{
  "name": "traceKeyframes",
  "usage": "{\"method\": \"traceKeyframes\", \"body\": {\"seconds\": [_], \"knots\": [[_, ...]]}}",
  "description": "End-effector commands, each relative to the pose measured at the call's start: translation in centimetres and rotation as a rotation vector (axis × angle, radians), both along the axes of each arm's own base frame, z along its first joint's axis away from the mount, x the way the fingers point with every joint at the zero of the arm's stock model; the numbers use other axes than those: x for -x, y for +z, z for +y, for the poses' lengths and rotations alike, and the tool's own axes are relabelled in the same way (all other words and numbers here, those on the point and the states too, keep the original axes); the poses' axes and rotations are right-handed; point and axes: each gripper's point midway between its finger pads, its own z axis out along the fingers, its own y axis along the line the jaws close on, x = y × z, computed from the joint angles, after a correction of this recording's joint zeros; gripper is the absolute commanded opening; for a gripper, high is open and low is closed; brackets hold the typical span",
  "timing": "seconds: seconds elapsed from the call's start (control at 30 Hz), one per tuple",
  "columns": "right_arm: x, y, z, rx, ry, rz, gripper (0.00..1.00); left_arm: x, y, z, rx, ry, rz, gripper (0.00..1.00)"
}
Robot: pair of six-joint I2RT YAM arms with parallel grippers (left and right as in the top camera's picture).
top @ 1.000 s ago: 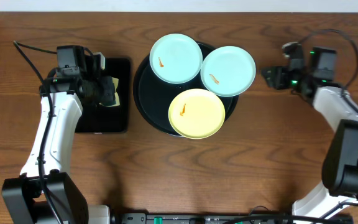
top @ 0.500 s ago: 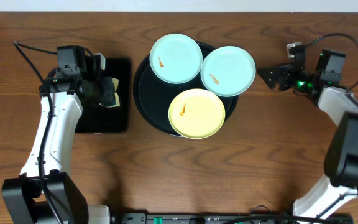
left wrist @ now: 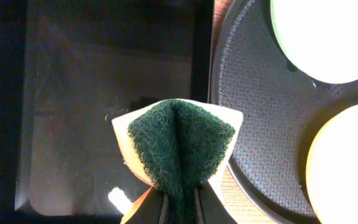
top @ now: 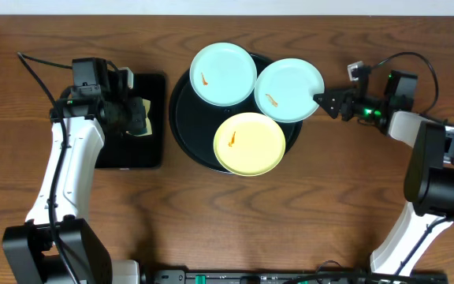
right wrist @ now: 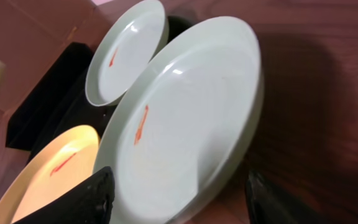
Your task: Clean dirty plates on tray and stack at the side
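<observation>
We squeeze the sponge (left wrist: 180, 146) in our left hand (left wrist: 180, 210), ready to wipe. Our right hand (top: 328, 101) sits open around the blue plate (top: 288, 89), ready to grab it.

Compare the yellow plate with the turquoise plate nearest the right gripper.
The yellow plate is pale yellow; the turquoise plate pale blue-green. The turquoise plate's edge sits between the right gripper's open jaws; the yellow plate has no gripper near. Both are round, orange-smeared, on the tray.
</observation>
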Motion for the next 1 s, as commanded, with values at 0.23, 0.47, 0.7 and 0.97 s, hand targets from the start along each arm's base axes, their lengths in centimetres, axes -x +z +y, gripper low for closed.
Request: {"method": "traceKeyframes", "body": {"seconds": [0.23,0.47,0.7,0.97], "knots": [[0.2,-1.1,1.2,0.008,0.025,0.014,0.61,0.3,-0.7,-0.1,0.007,-0.003,0.021,0.09],[0.4,-1.1,2.2,0.009,0.047,0.014,0.64,0.3,-0.7,-0.1,0.007,-0.003,0.021,0.09],[0.3,-1.1,2.3,0.012,0.047,0.007,0.64,0.4,-0.7,-0.2,0.007,-0.003,0.022,0.09],[-0.4,-0.4,2.1,-0.031,0.010,0.031,0.44,0.4,-0.7,-0.2,0.007,-0.003,0.024,0.09]]}}
